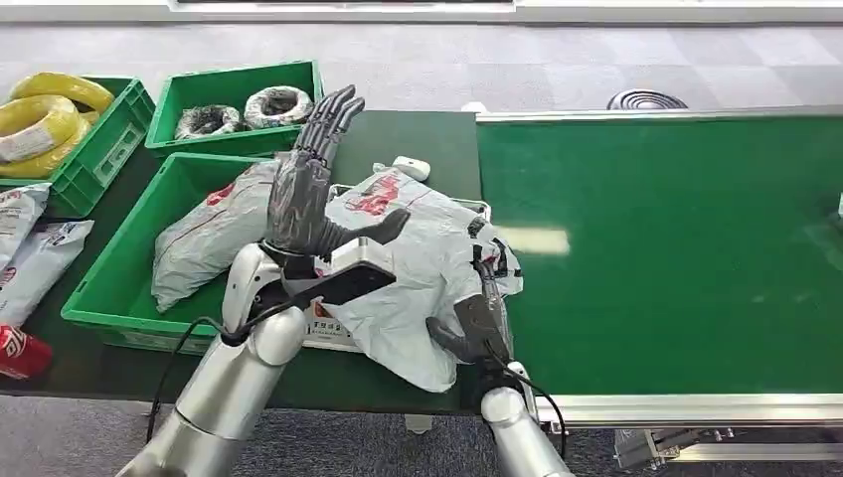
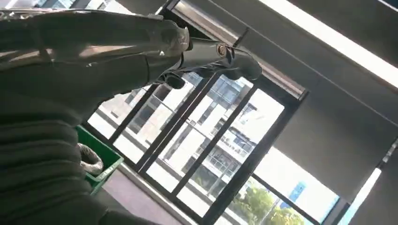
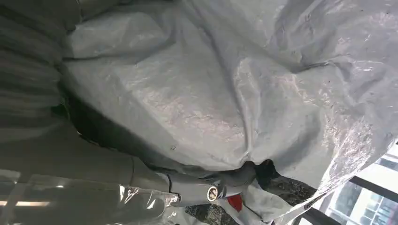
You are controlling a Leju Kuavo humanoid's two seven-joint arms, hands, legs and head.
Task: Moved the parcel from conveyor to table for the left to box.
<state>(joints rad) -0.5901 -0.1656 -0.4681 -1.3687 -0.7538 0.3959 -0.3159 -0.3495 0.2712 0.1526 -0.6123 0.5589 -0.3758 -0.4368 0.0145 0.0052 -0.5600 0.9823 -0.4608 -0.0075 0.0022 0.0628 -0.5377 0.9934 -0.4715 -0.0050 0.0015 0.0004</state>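
A dark green table (image 1: 418, 139) is seen adjoining a bright green conveyor belt (image 1: 676, 248), with grey floor beyond. A grey plastic parcel (image 1: 418, 258) with red print is lying on the table just beside the belt's edge, over a white-framed device (image 1: 333, 333) whose body is mostly hidden beneath it. The parcel's near edge is being pressed by the open right hand (image 1: 477, 323), whose fingers are partly buried in the crumpled plastic; in the right wrist view the thumb (image 3: 206, 190) is being pressed against the grey film (image 3: 211, 93). The left hand (image 1: 308, 184) is being held upright above the parcel with fingers spread and nothing held, blocking part of the green crate (image 1: 129, 268) behind it. In that crate a second grey parcel (image 1: 204, 238) is lying, partly covered by the raised hand. A farther crate (image 1: 239, 99) is holding wrapped coils, another (image 1: 104, 139) yellow coils, cut off at the frame edge. White bags (image 1: 30, 243) and a red can (image 1: 20, 353) are cropped at the left. Windows (image 2: 206, 140) are being shown in the left wrist view.
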